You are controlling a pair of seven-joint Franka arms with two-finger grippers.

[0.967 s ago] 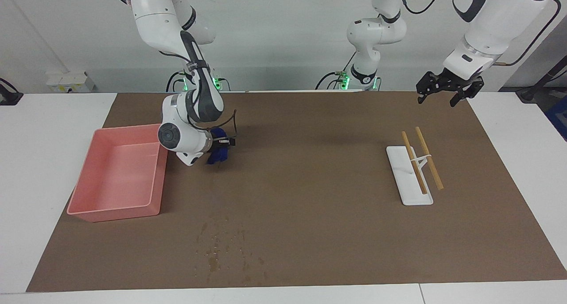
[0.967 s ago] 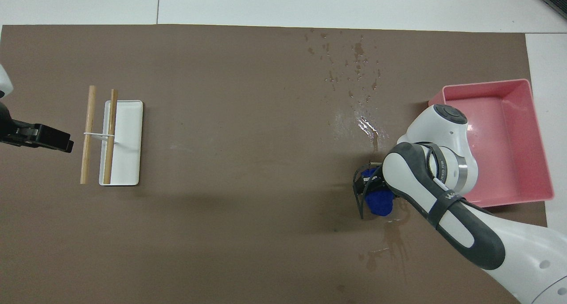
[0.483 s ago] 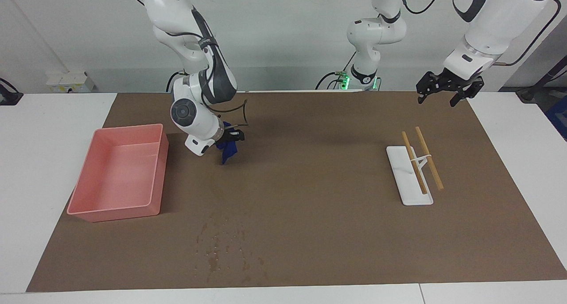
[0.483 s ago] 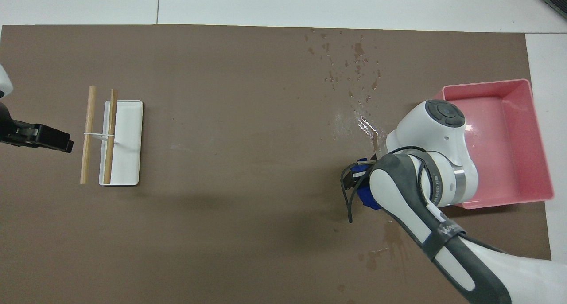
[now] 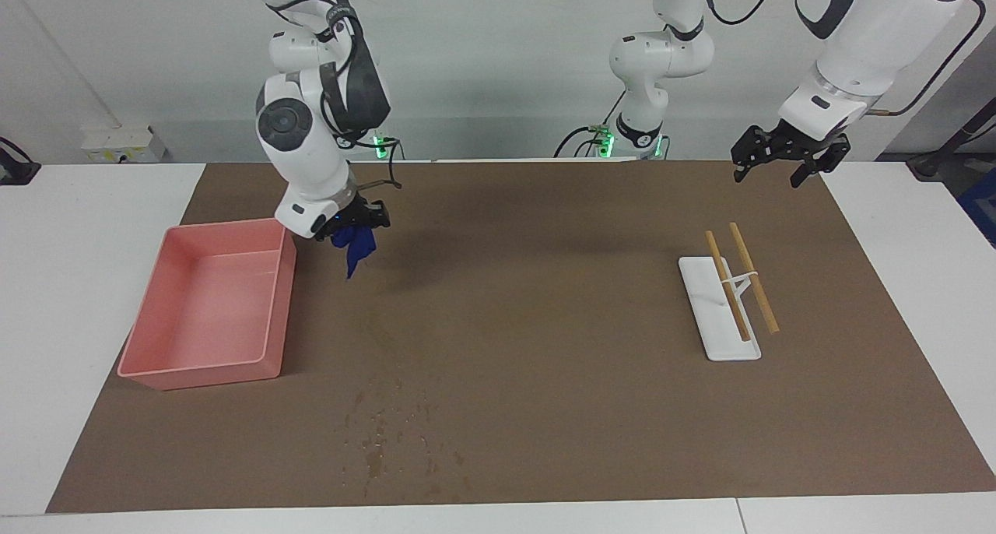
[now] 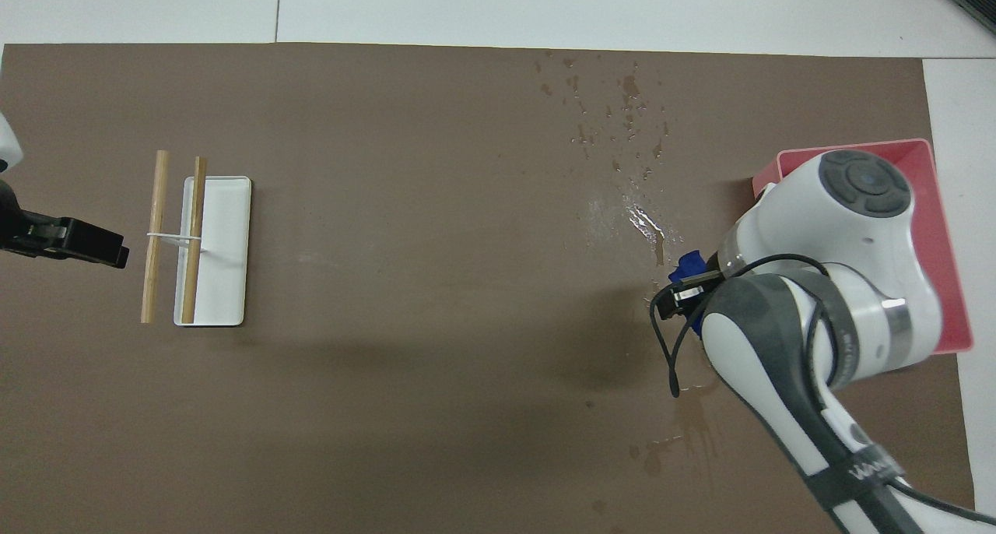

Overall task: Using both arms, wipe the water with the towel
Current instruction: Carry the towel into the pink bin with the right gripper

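Facing view: the right pincer (image 5: pixel 359 221) clamps the blue towel (image 5: pixel 354 246), dangling above the worktop beside the pink tub (image 5: pixel 204 367); the left pincer (image 5: pixel 784 160) waits, spread wide. Overhead view: water (image 6: pixel 622 114) specks lie close to the towel (image 6: pixel 685 267); a loose grip could drop it short.

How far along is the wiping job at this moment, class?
Done: the right gripper is shut on the blue towel, hanging above the mat beside the pink tub. Left: water specks farther out remain unwiped. The left gripper waits, open, above the table's edge.
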